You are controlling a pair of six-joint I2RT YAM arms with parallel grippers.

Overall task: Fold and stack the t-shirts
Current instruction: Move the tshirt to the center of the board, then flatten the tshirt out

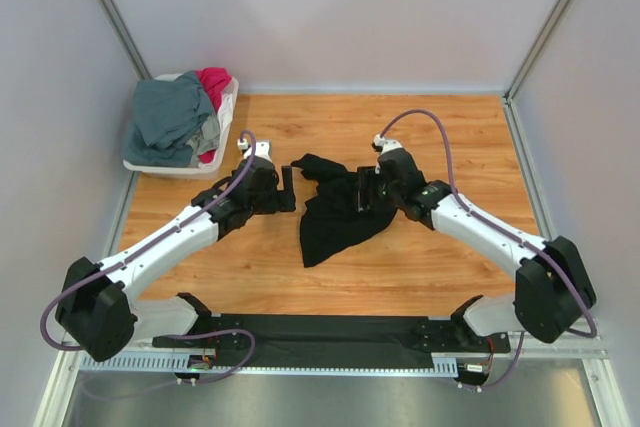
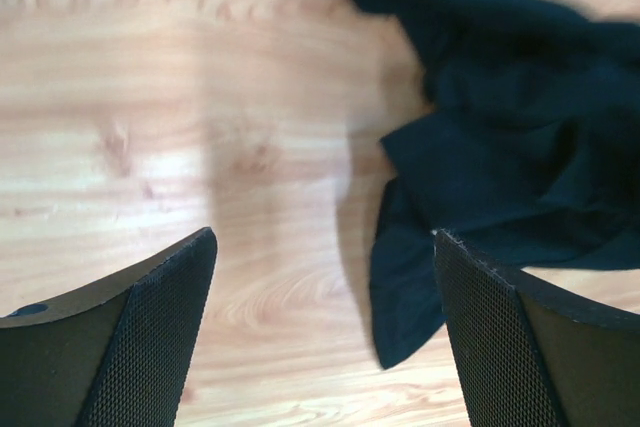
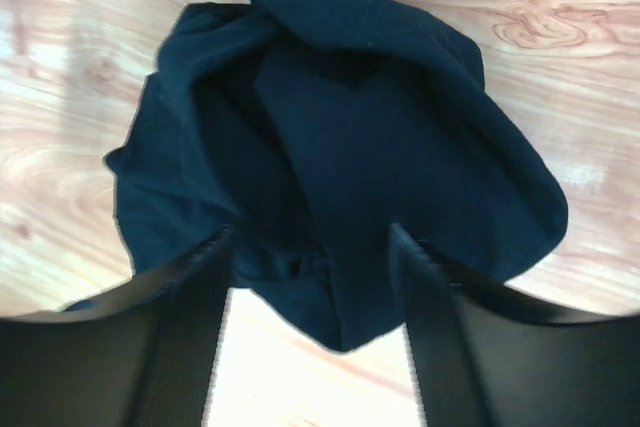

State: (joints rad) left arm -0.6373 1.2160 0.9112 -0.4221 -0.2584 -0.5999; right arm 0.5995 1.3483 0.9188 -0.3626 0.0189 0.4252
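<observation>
The black t-shirt (image 1: pixel 335 212) lies crumpled on the wooden table (image 1: pixel 440 137) between the two arms. My left gripper (image 1: pixel 288 187) is open and empty just left of the shirt's upper edge. In the left wrist view (image 2: pixel 325 287) it hangs over bare wood, with the shirt (image 2: pixel 520 127) to its upper right. My right gripper (image 1: pixel 372 192) is open over the shirt's right side. In the right wrist view (image 3: pixel 310 277) a bunched fold of the shirt (image 3: pixel 350 127) lies between the spread fingers. The slate grey-blue shirt (image 1: pixel 172 117) and magenta-red shirt (image 1: pixel 214 87) lie heaped in the basket.
The white plastic basket (image 1: pixel 226 117) stands at the table's back left corner. Grey walls close in the left, back and right sides. A black strip (image 1: pixel 320 332) runs along the near edge between the arm bases.
</observation>
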